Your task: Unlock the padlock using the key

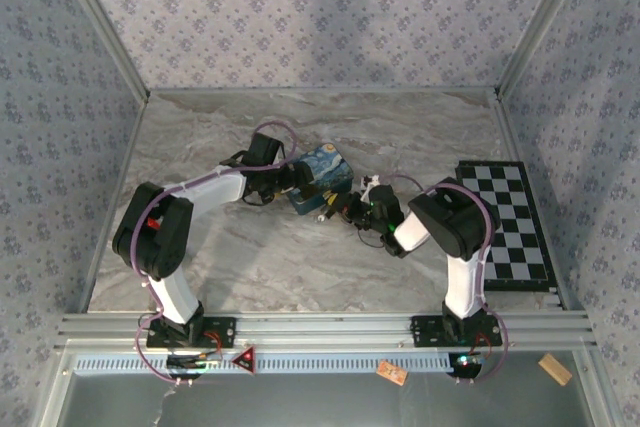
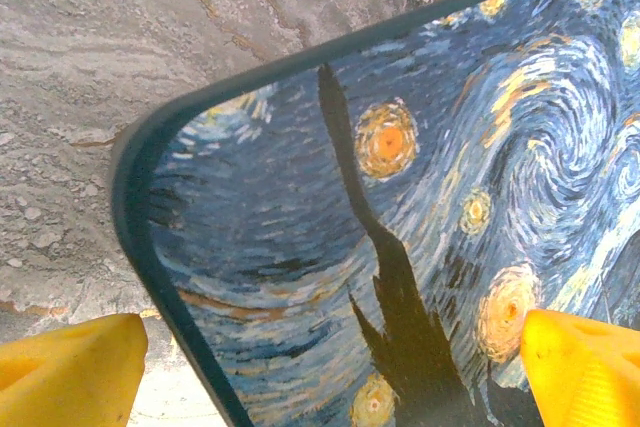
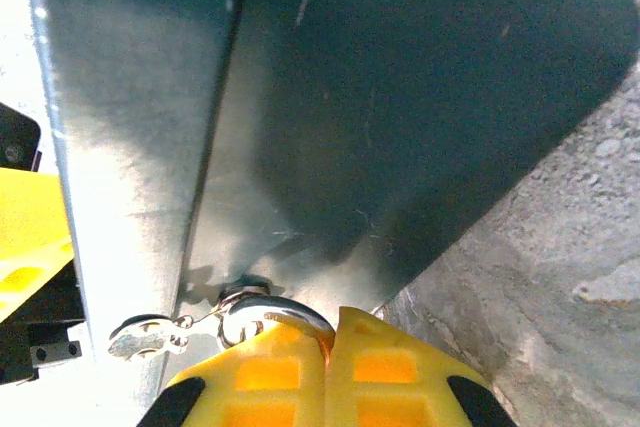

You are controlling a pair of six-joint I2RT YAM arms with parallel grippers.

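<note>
Marble tabletop (image 1: 300, 257); blue box (image 2: 420, 197) between spread left jaws; right jaws pressed together.

I watch from an overhead camera set above and behind both arm bases (image 1: 320, 332), angled down across the whole grey marbled tabletop (image 1: 300, 267). The left wrist camera stares down, very close, onto the blue swirl-painted box (image 2: 420, 197). The right wrist camera is nearly against a plain dark metal wall, seemingly that box's side. All three views share the box.
</note>
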